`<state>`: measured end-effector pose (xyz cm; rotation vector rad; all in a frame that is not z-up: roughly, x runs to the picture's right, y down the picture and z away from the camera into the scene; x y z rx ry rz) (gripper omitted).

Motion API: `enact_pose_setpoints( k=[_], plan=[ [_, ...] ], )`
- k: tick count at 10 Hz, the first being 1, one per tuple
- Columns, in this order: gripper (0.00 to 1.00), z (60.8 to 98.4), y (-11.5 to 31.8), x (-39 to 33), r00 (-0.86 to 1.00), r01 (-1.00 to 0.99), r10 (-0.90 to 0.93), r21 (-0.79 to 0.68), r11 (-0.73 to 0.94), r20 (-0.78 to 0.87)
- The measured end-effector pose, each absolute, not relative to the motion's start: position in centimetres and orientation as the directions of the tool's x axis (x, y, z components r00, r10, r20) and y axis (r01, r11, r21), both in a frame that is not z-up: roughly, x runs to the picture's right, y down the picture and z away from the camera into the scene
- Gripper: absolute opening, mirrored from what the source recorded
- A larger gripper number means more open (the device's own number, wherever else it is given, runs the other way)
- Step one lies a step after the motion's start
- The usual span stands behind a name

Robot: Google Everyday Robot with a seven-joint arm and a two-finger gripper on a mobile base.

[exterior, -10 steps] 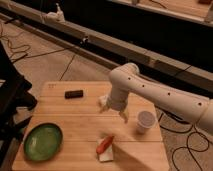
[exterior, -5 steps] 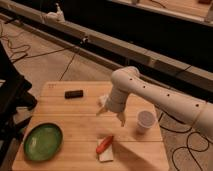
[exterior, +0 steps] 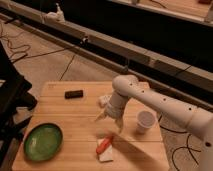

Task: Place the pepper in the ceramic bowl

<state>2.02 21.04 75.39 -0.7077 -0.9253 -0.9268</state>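
Gripper [exterior: 109, 124], fingers spread w/ nothing between, hangs just behind the pepper [exterior: 104, 145], which lies diagonal, near-left to far-right, w/ ceramic bowl [exterior: 42, 142] well apart at view-left.

the ceramic bowl [exterior: 43, 142] sits in the desk's [exterior: 75, 112] near left corner, the pepper [exterior: 104, 145] mid near edge, the gripper [exterior: 110, 121] just behind it.

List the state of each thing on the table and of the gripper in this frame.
gripper: fingers open, holding nothing, close to the pepper, not touching it.
pepper: lying on the pale block, not gripped.
ceramic bowl: upright, empty.
paper cup: upright.
pale block: lying flat under the pepper.
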Motion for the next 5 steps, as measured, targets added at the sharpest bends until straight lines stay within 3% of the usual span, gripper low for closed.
enact_pose_setpoints(
  k=[5],
  plan=[
    [0.80, 76.1, 26.0, 2.1, 0.272, 0.892, -0.243, -0.149, 0.426, 0.931]
  ],
)
